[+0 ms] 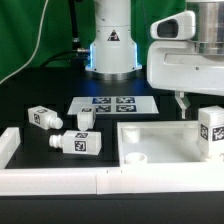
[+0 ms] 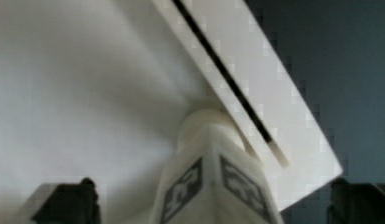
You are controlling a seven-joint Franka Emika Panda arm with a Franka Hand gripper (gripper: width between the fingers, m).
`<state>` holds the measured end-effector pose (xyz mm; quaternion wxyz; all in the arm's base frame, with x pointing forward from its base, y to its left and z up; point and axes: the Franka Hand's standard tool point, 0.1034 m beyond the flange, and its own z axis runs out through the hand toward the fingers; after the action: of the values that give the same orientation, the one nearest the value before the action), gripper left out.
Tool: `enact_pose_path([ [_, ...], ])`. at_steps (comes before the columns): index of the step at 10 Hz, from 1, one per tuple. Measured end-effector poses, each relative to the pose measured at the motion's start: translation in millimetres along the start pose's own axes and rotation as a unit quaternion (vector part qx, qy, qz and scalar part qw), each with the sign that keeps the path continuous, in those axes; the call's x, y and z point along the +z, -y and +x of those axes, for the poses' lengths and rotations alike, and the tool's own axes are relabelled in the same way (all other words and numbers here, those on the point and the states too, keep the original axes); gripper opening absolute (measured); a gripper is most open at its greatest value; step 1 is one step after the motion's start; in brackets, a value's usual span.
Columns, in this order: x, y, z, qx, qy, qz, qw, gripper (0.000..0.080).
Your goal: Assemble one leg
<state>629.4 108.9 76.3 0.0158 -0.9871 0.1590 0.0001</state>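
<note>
1. The small stubby white plastic leg [image 1: 210, 130] stands upright at the corner of the big white square tray-like panel [image 1: 160, 135] on the exterior view's right. It may not be fully seated and could topple.
2. The end effector [image 2: 215, 205] straddles it, fingers apart, gripping nothing. A crooked retreat might clip it.
3. The black counter [image 1: 30, 95] holds three more white legs [image 1: 78, 142]. A green curtain [image 1: 30, 30] hangs behind.

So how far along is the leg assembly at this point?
Looks done: one leg stands upright at a corner of the panel; whether it is fully seated I cannot tell. In hand: nothing, the gripper is open over that leg, fingers clear of it. Left: confirming the seat and backing off; three loose legs lie at the exterior view's left.
</note>
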Motion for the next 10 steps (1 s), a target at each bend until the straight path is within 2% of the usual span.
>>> enact_pose_path([
  [1, 1.8, -0.1, 0.8, -0.06, 0.007, -0.001, 0.998, 0.0649],
  [4, 2.6, 0.3, 0.3, -0.031, 0.007, -0.001, 0.999, 0.0623],
  [5, 2.7, 0.6, 0.1, 0.013, 0.007, -0.001, 1.0, 0.0444],
  [6, 2.5, 0.8, 0.2, 0.045, 0.007, -0.001, 0.999, 0.0444],
  [7, 2.5, 1.2, 0.2, 0.081, 0.007, -0.001, 0.997, 0.0283],
  [10, 2.5, 4.6, 1.0, 0.242, 0.005, -0.002, 0.97, 0.0284],
])
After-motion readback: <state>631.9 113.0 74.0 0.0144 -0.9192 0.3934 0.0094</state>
